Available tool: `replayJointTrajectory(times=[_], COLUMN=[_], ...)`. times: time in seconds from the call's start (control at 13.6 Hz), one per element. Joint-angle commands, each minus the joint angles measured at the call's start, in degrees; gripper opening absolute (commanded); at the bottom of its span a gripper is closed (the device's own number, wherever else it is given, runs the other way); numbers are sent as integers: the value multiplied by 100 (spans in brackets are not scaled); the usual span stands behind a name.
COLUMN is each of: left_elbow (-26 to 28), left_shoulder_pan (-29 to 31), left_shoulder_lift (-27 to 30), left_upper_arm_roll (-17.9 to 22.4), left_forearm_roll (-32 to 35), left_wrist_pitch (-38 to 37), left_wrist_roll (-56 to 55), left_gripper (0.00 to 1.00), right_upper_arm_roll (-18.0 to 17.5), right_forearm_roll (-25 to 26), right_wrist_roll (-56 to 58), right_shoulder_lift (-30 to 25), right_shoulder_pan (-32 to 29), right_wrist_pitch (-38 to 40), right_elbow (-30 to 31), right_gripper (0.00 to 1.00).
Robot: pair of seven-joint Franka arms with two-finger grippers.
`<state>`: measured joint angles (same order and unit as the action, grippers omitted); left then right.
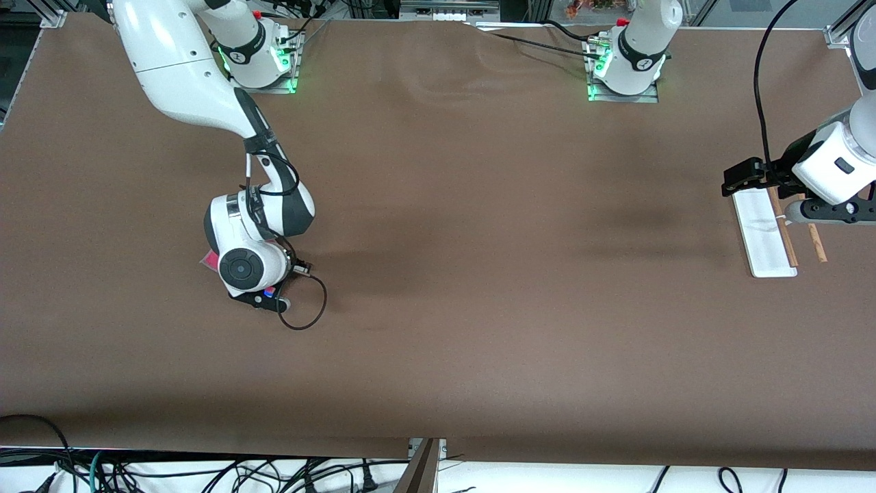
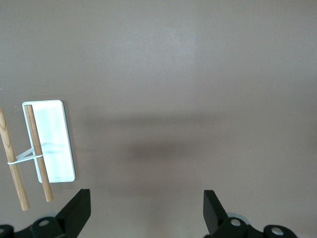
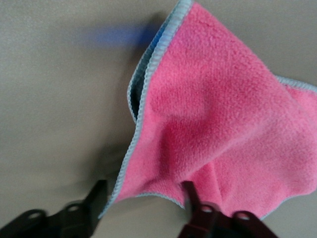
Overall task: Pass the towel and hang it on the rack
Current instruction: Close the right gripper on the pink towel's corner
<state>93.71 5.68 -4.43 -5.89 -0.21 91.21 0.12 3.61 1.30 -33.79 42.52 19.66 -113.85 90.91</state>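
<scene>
Nearest the front camera among the working items was the right gripper (image 1: 263,291), set low at the right arm's end of the table (image 1: 438,356), its wrist housing covering most of what lay beneath. Only a sliver of the towel (image 1: 209,259) showed at the edge of that housing, resting on the brown surface. A black cable (image 1: 311,311) looped in the air just beside the gripper. At the left arm's end, the rack (image 1: 766,239) lay with its white base flat and its two brown rods alongside; the left gripper (image 1: 831,212) hung over it, and that arm was waiting.

From the left wrist view, the left gripper (image 2: 146,210) was released, its two dark fingers (image 2: 77,210) standing wide apart with bare table between them. The rack (image 2: 52,144) lay off to one side below: white base, two parallel wooden rods, a thin white crosspiece joining them.

From the right wrist view, the towel (image 3: 223,124) filled much of the frame, pink with a pale blue-grey trim, bunched and folded over itself on the table (one corner peaked upward). The right gripper (image 3: 146,198) had one finger (image 3: 190,196) pressed into the pink cloth and the other at the trimmed edge, so that a fold of the towel sat between the jaws. The jaws had not yet clamped on that fold.
</scene>
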Motion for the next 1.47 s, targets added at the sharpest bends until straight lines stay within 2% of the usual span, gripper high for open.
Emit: replayJointTrajectory(times=[0.0, 0.15, 0.22, 0.44, 0.66, 0.74, 1.1, 1.4], left_elbow=[-169, -169, -169, -169, -169, -169, -169, -169], left_shoulder_pan=[38, 38, 38, 29, 38, 38, 38, 38], left_shoulder_lift=[-75, -75, -75, -84, -75, -75, -75, -75], left_upper_arm_roll=[-17, -17, -17, -17, -8, -8, -8, -17], left_forearm_roll=[-102, -102, -102, -102, -102, -102, -102, -102], left_wrist_pitch=[-130, -121, -130, -130, -130, -130, -130, -130], left_wrist_roll=[102, 102, 102, 111, 111, 102, 111, 102], left_gripper=[100, 100, 100, 100, 100, 100, 100, 100], right_upper_arm_roll=[-1, -1, -1, -10, -1, -10, -10, -1], right_forearm_roll=[46, 46, 46, 37, 55, 55, 20, 20], right_wrist_roll=[-76, -75, -32, -40, 12, 12, 39, 21], right_shoulder_lift=[-50, -59, -68, -86, -121, -129, -252, -551], right_shoulder_pan=[-6, -6, -6, 11, 20, 20, 11, 20], right_wrist_pitch=[47, 47, 47, 47, 47, 47, 556, 627], right_elbow=[-3, -29, -29, -47, -82, -187, -890, -1014], right_gripper=[60, 53, 45, 32, 4, 0, 0, 0])
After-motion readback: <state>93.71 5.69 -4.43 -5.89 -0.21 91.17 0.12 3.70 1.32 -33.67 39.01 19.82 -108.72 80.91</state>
